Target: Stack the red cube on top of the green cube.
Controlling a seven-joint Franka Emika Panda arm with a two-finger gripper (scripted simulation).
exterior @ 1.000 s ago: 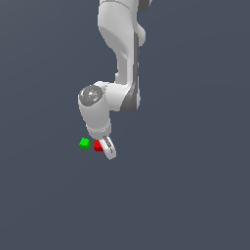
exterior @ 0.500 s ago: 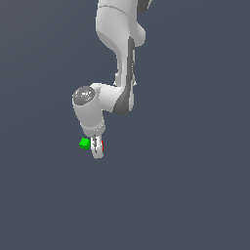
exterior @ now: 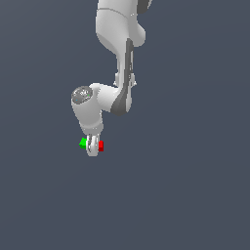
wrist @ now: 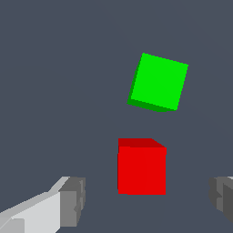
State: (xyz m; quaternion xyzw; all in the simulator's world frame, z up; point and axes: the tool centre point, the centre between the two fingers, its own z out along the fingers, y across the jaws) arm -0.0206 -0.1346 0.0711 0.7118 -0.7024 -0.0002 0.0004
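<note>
Small bright red cube squarely between the gripper's wide-open fingers, untouched, tilted bright green cube near, at its 12 o'clock

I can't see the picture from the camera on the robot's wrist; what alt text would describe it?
A small red cube sits on a plain dark grey floor between the two grey fingertips of the robot's open hand, touching neither. A green cube of similar size lies just beyond it, apart and turned slightly askew.
</note>
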